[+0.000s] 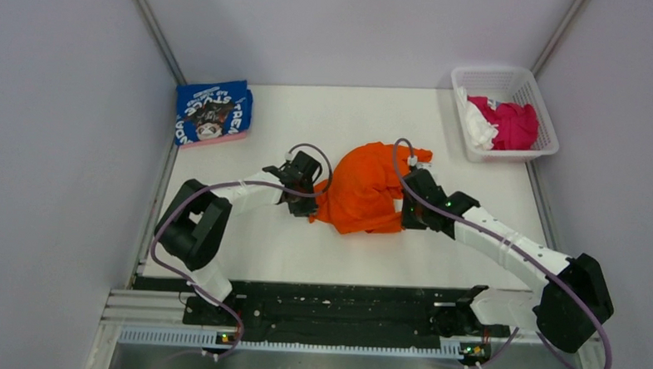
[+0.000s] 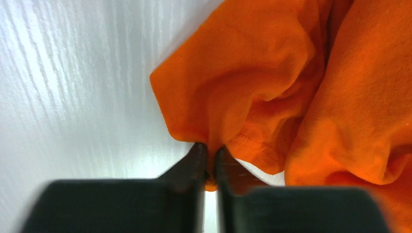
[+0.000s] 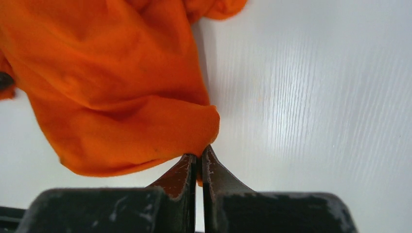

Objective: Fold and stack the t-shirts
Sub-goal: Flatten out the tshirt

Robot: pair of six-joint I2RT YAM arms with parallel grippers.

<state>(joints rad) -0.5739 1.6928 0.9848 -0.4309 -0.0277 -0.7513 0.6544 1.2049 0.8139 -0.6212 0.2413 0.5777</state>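
A bright orange t-shirt (image 1: 364, 189) lies bunched at the table's middle, between the two arms. My left gripper (image 1: 304, 202) is shut on its left edge; the left wrist view shows the gripper (image 2: 211, 150) pinching orange cloth (image 2: 252, 92) near a stitched hem. My right gripper (image 1: 405, 211) is shut on its right edge; the right wrist view shows the gripper (image 3: 199, 158) pinching the orange cloth (image 3: 107, 97). A folded royal blue t-shirt (image 1: 213, 112) with white lettering lies at the back left. Magenta (image 1: 515, 124) and white (image 1: 478, 124) t-shirts sit crumpled in a basket.
A white plastic basket (image 1: 506, 79) stands at the back right corner. Grey walls close in the white table (image 1: 337, 251) on the left, back and right. A black rail (image 1: 334, 305) with the arm bases runs along the near edge.
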